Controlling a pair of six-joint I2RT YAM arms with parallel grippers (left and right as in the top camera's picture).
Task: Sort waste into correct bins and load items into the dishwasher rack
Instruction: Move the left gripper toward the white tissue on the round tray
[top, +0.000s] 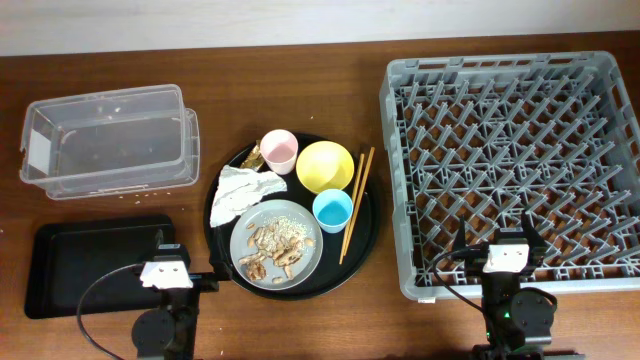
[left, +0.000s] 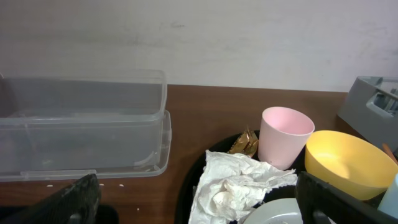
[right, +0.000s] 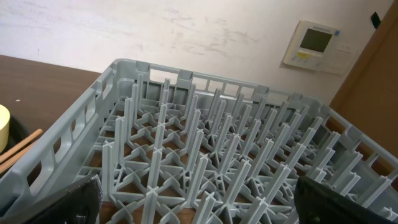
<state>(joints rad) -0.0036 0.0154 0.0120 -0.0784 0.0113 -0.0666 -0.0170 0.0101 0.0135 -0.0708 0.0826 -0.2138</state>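
I've got both claws spread wide and empty. I judge each is staged for its own side. The left claw has the napkin, pink cup and yellow bowl just ahead, with the clear box ahead-left. The right claw faces the rack. Overhead also shows me the plate, scraps, blue cup and chopsticks, plus the shallow black tray left of the left claw.

Light is soft & even w/ only faint shadows; the overhead view is sharp, w/ a mild sheen on the wooden table & pale reflections on the clear box. Wrist views are softer: the wall is bright, and the dark fingers at the bottom corners are blurred, out of focus.
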